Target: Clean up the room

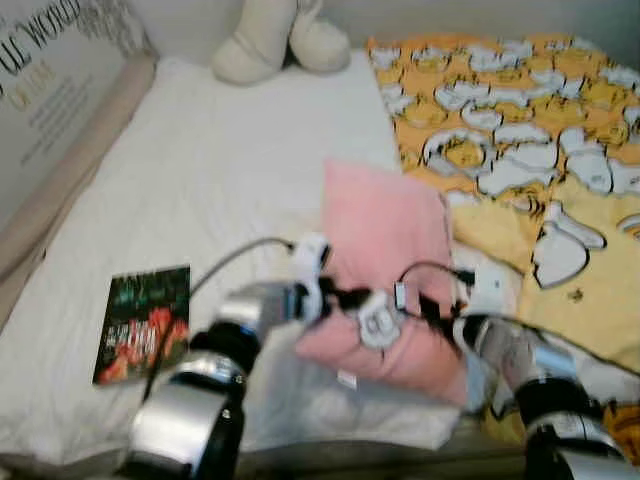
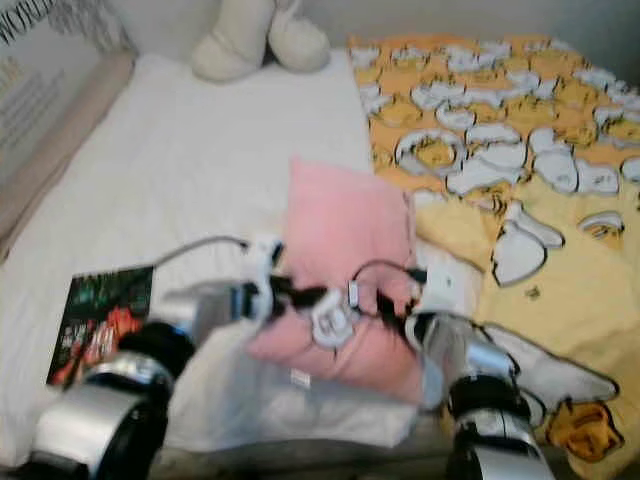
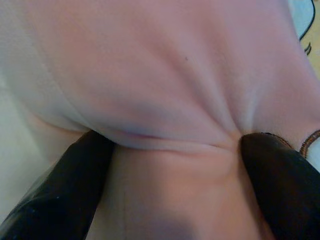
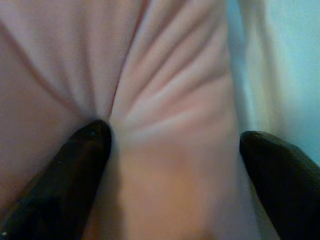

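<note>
Nearest the camera, two silver arms are being extended from six o'clock toward the centre of the bed. The left gripper [image 1: 345, 297] is being pressed into the near left part of the pink pillow [image 1: 390, 240]; in the left wrist view its black fingers [image 3: 65, 190] are being held spread, with a fold of pink fabric bunched between them. The right gripper [image 1: 432, 310] is being pressed into the near right part of the same pillow; in the right wrist view its fingers [image 4: 75, 170] are likewise being held apart around gathered, creased fabric.

The pink pillow is lying at the centre of the bed, straddling the white sheet [image 1: 200, 180] and the edge of the yellow patterned blanket [image 1: 520, 130], which is being spread from twelve to four o'clock.

A book [image 1: 145, 322] with a dark cover is lying flat on the sheet at eight o'clock, well apart from the pillow.

A cream plush toy [image 1: 275, 40] is resting at twelve o'clock, at the far end of the sheet.

A panel with printed lettering [image 1: 50, 90] is standing along the bed at ten o'clock.
</note>
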Available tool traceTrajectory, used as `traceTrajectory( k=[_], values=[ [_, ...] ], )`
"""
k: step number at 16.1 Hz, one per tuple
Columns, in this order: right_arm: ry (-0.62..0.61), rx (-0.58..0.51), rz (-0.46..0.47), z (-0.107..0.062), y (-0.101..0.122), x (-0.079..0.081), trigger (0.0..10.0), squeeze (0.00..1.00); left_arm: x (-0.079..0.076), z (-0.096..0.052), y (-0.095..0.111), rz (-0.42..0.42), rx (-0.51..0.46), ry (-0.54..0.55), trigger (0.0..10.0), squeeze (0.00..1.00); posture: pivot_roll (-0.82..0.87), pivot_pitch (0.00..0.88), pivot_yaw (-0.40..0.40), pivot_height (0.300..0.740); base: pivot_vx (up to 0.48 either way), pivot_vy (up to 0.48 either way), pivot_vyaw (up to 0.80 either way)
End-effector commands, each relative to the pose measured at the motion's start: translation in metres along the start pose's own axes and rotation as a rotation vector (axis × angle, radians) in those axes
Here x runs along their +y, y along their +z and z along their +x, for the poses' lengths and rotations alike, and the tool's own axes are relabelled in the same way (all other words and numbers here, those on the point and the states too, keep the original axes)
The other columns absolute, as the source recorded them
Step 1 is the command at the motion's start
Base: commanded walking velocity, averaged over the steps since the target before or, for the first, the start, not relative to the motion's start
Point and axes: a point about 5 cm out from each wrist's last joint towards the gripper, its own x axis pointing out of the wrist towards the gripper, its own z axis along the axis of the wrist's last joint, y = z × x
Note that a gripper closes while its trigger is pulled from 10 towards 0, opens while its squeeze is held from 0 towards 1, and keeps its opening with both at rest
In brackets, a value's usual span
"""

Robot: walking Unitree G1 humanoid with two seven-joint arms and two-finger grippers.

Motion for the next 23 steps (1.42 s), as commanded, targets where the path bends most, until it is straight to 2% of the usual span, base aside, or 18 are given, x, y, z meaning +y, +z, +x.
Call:
traceTrajectory(
  k=[1,2,3,5,10,11,12,14,16,18,19,23],
  values=[
    [0.026,0.059,0.032,0.006,-0.016,0.006,0.0,0.00,-0.006,0.005,-0.001,0.031,0.033,-0.009,4.8,0.00,-0.31,0.000,0.093,0.740,0.000,0.000,0.00],
    [0.030,0.058,0.033,0.007,-0.016,0.007,0.0,0.00,-0.005,0.005,-0.002,0.031,0.036,-0.005,4.8,0.00,-0.31,0.000,0.093,0.740,0.000,0.000,0.00],
    [0.033,0.060,0.033,0.007,-0.016,0.007,0.0,0.00,-0.005,0.006,-0.006,0.038,0.049,-0.005,0.0,0.00,-0.31,0.000,0.096,0.740,0.000,0.000,0.00],
    [0.052,0.064,0.059,0.010,-0.020,0.009,0.0,0.00,-0.009,0.009,-0.016,0.050,0.074,-0.049,0.0,0.00,-0.30,0.000,0.096,0.740,0.000,0.000,0.00],
    [0.086,0.035,0.060,0.013,-0.019,0.013,0.0,0.00,-0.015,0.013,-0.020,0.044,0.064,-0.105,0.0,0.00,-0.30,0.000,0.097,0.740,0.000,0.000,0.00],
    [0.079,0.025,0.037,0.013,-0.019,0.012,0.0,0.00,-0.016,0.013,-0.022,0.038,0.065,-0.111,0.0,0.00,-0.30,0.000,0.097,0.740,0.000,0.000,0.00],
    [0.065,0.016,-0.029,0.013,-0.020,0.012,0.0,0.00,-0.015,0.013,-0.024,0.037,0.066,-0.112,0.0,0.00,-0.30,0.000,0.100,0.740,0.000,0.000,0.00],
    [0.067,0.008,-0.102,0.015,-0.024,0.016,0.0,0.00,-0.013,0.013,-0.026,0.007,0.054,-0.084,0.0,0.00,-0.30,0.000,0.102,0.740,0.000,0.000,0.00],
    [0.071,0.013,-0.102,0.016,-0.034,0.019,0.0,0.00,-0.018,0.017,-0.034,-0.026,0.051,-0.074,0.0,0.00,-0.29,0.000,0.099,0.740,0.000,0.000,0.00],
    [0.044,0.024,-0.145,0.017,-0.040,0.017,0.0,0.00,-0.017,0.018,-0.038,0.009,0.054,-0.055,0.0,0.00,-0.28,0.000,0.098,0.740,0.000,0.000,0.00],
    [0.035,0.011,-0.135,0.017,-0.042,0.017,0.0,0.00,-0.016,0.017,-0.040,0.014,0.051,-0.046,0.0,0.00,-0.28,0.000,0.096,0.740,0.000,0.000,0.00],
    [0.033,-0.013,-0.120,0.019,-0.041,0.021,0.0,0.00,-0.011,0.015,-0.024,0.025,-0.051,-0.006,0.0,0.00,-0.27,0.000,0.092,0.740,0.000,0.000,0.00]
  ],
)
